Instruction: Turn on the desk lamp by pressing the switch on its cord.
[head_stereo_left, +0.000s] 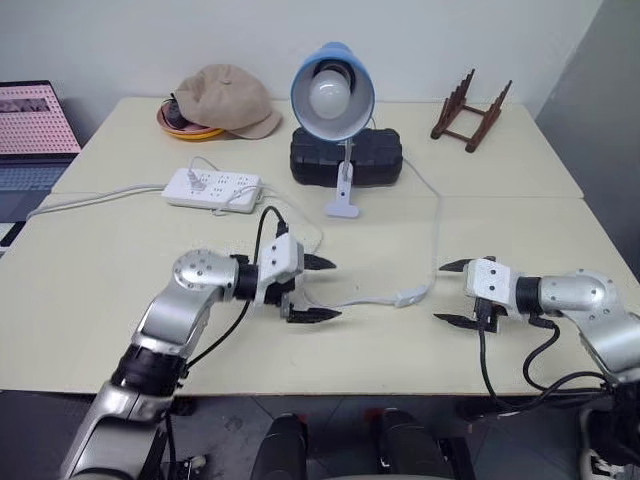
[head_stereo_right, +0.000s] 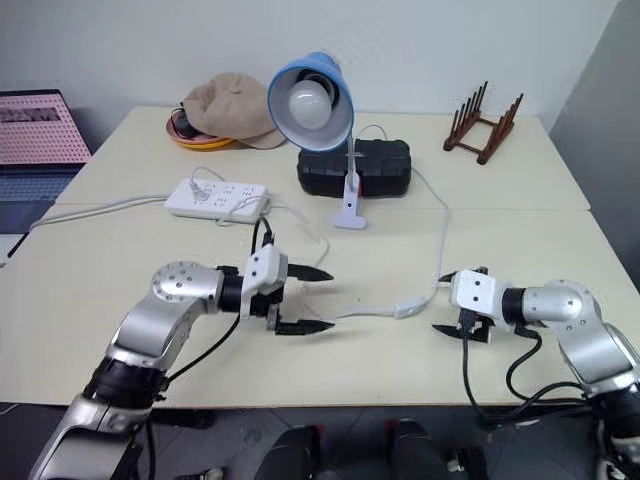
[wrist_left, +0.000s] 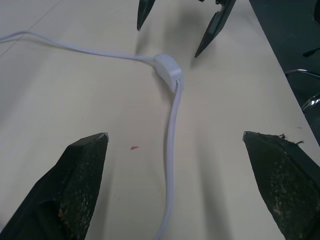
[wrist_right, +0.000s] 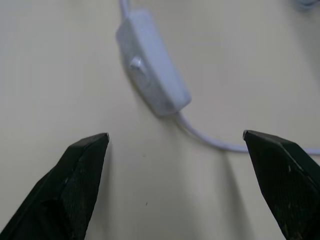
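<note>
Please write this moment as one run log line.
left tool: open | right tool: open | switch: between them, untouched | desk lamp: unlit

A pale cream, smooth-topped desk (head_stereo_left: 90, 300), made of sections with seams between them, stands against a plain white wall (head_stereo_left: 150, 40) at twelve o'clock. At three o'clock a grey panel (head_stereo_left: 600, 90) rises beside it. Dark floor (head_stereo_left: 230, 430) shows at six o'clock. Lighting is even and soft.
</note>
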